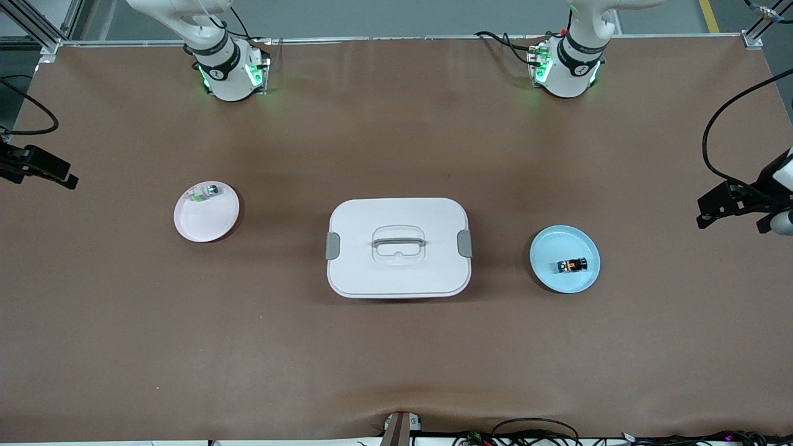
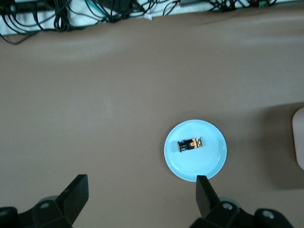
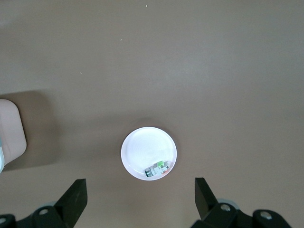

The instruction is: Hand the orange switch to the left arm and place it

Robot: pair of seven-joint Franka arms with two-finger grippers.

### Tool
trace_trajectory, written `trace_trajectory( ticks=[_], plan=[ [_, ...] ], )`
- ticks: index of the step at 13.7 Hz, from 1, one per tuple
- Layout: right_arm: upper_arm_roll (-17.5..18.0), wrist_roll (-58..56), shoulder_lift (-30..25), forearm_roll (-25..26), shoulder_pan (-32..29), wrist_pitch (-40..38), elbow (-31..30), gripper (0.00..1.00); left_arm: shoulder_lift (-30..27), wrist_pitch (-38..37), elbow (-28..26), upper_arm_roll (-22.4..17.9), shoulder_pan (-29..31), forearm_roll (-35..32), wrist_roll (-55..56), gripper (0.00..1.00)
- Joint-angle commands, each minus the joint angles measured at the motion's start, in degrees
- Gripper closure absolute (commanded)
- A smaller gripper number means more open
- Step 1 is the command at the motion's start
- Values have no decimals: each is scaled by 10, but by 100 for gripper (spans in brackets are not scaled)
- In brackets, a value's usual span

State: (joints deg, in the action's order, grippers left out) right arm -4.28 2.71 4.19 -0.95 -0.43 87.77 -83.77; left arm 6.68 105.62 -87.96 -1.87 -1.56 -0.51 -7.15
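The orange switch [image 1: 572, 266] [image 2: 190, 144] lies on its side on a blue plate [image 1: 551, 248] [image 2: 209, 164] toward the left arm's end of the table. The white lidded box [image 1: 398, 248] stands mid-table between the two plates; its edge shows in both wrist views [image 2: 299, 137] [image 3: 9, 130]. My left gripper [image 2: 142, 185] hangs high over bare table beside the blue plate, open and empty. My right gripper [image 3: 140, 186] hangs high beside the pink plate [image 3: 142, 145], open and empty. In the front view only the arms' lower parts show, the left arm [image 1: 570, 62] and the right arm [image 1: 226, 68].
The pink plate [image 1: 204, 220] toward the right arm's end holds a small silver-green part [image 1: 207, 191] [image 3: 158, 168]. Cables [image 2: 71, 14] run along the table edge nearest the front camera. My black grippers hang at both table ends.
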Motion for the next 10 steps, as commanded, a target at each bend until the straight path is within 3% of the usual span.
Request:
trace_trajectory(
  ticks=[1,3,10],
  plan=[
    [3,-7,-14,0,-5,5,-11,0,-60,31,-65,17,2,3,26,0],
    [3,-7,-14,-1,-6,6,-11,0,-64,30,-67,17,2,2,70,0],
    [3,-7,-14,-1,-10,7,-11,0,-67,-30,-45,16,3,5,69,0]
  ],
)
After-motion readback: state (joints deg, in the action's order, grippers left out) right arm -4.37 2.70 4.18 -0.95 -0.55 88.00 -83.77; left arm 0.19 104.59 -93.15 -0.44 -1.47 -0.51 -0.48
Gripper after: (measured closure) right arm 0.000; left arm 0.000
